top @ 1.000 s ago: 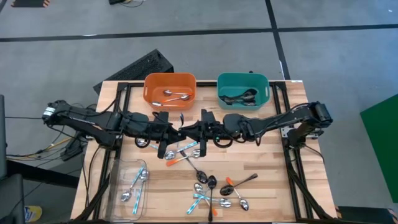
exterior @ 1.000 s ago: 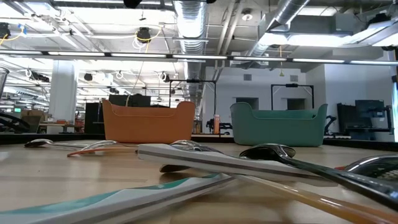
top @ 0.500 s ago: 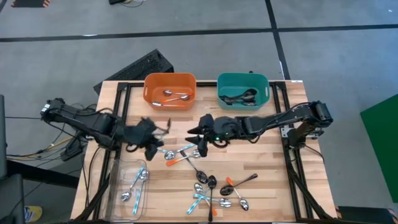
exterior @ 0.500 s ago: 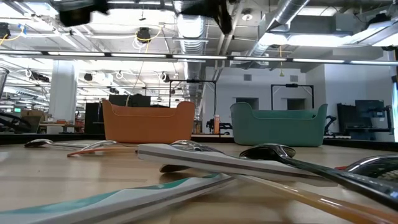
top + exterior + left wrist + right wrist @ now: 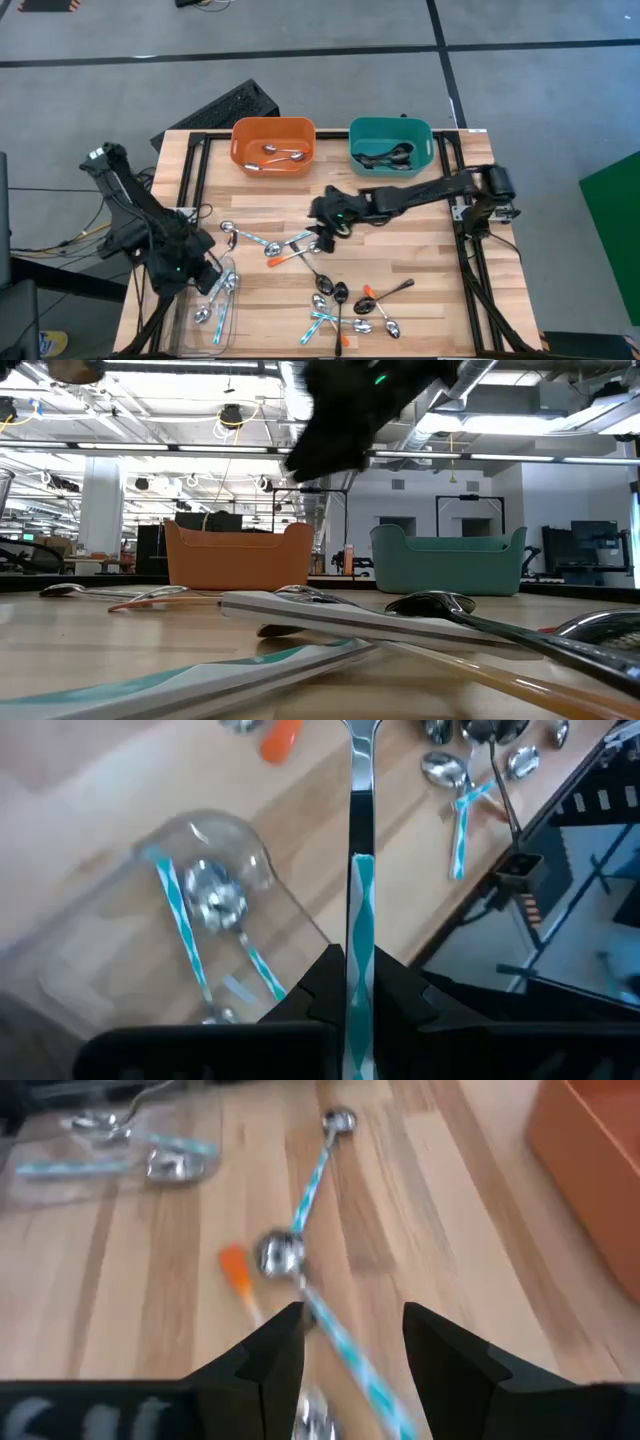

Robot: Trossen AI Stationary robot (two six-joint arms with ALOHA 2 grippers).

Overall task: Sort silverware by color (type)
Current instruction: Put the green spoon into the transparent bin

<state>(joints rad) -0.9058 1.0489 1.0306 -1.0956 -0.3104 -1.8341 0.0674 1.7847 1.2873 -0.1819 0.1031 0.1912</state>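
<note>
My left gripper [image 5: 360, 982] hangs over the clear tray [image 5: 190, 300] at the table's near left, shut on a light-blue-handled spoon [image 5: 360, 830]. My right gripper [image 5: 322, 226] is open above the middle of the table. In its wrist view, a blue-handled spoon [image 5: 340, 1330] lies flat on the wood below the gap between its fingers [image 5: 270, 1355]. More silverware lies loose in a cluster [image 5: 300, 245] under it and in another cluster [image 5: 350, 310] near the front edge. The low view shows the right gripper [image 5: 350, 410] as a dark blur overhead. My left gripper pinches the spoon's light-blue handle [image 5: 361, 935] between its two fingers. The spoon runs straight out ahead of the fingers, its metal neck [image 5: 360, 780] leading. The fingers slant downward, and the spoon is lifted clear above the tray and the table.
An orange bin [image 5: 240, 135] with a few spoons and a teal bin [image 5: 425, 140] with dark spoons stand at the far edge. The clear tray holds blue-handled spoons [image 5: 222, 296]. Two blue-handled spoons [image 5: 245, 237] lie left of the middle cluster. Bare wood shows on the right side.
My left gripper has swung from the table's middle toward its near left, rolling as it went. It has carried the blue-handled spoon over the clear tray. My right gripper has sunk and tipped downward toward the middle cluster of spoons.
</note>
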